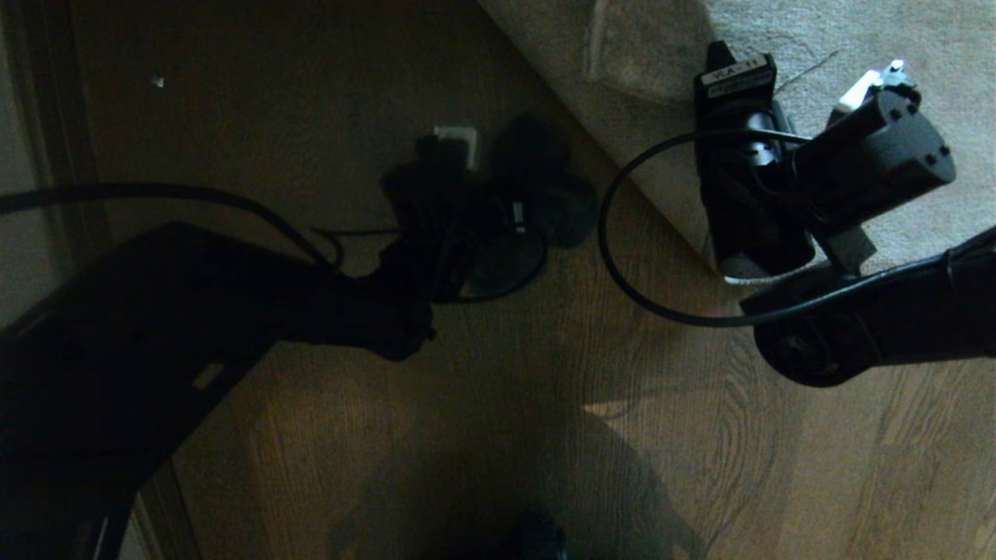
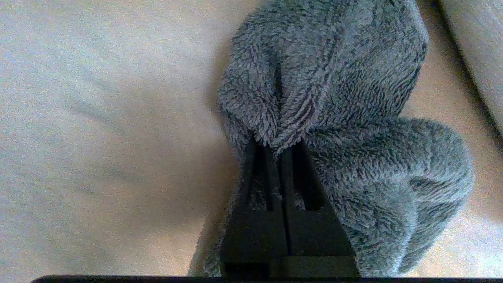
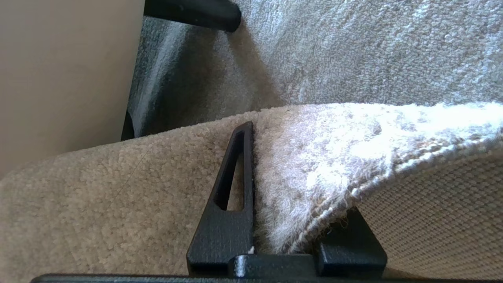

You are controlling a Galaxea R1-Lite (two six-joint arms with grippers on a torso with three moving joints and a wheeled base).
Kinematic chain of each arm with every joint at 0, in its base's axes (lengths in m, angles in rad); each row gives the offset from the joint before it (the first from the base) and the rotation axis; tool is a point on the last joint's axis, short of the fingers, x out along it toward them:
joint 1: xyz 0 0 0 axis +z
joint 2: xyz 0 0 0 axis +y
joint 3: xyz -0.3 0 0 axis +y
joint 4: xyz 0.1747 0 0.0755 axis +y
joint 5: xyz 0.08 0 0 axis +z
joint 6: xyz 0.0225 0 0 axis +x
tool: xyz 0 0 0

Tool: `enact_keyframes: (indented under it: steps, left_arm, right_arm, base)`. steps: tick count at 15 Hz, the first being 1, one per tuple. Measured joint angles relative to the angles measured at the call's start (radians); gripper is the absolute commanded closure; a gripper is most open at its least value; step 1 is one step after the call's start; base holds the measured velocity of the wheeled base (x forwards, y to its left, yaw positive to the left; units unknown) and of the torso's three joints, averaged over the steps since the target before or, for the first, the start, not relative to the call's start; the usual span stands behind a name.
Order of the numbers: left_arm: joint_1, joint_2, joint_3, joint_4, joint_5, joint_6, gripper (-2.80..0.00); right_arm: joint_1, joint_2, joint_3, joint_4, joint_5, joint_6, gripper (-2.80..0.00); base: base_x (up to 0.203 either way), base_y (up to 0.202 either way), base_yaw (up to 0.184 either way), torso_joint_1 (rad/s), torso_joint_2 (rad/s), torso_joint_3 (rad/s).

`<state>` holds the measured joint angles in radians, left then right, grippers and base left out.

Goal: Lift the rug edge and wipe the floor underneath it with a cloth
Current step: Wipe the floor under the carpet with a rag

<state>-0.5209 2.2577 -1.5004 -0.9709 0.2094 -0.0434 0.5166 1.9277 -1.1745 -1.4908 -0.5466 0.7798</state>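
Right pincer pinches the rug hem above the floor.

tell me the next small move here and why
Probably slide the left claw, shut on the cloth, toward the rug edge: the right claw pinches that edge, woven backing showing, and the cloth sits on bare floor beside it.

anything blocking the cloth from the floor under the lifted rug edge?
Nothing visible. The left claw holds the cloth over bare floor beside the rug, whose edge the right claw grips.
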Motion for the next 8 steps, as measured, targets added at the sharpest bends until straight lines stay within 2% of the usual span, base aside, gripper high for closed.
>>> enact_keyframes:
  steps: [5, 8]
  left_arm:
    - [0.084, -0.008, 0.0, -0.017, 0.035, -0.014, 0.0]
    - [0.108, -0.011, 0.006, -0.018, 0.042, -0.014, 0.0]
  right_arm:
    - [0.0, 0.003, 0.031, -0.032, 0.002, 0.0, 0.0]
    - [0.003, 0.004, 0.032, -0.032, 0.002, 0.0, 0.0]
  base:
    - [0.0, 0.0, 0.0, 0.0, 0.0, 0.0]
    - [0.0, 0.0, 0.0, 0.0, 0.0, 0.0]
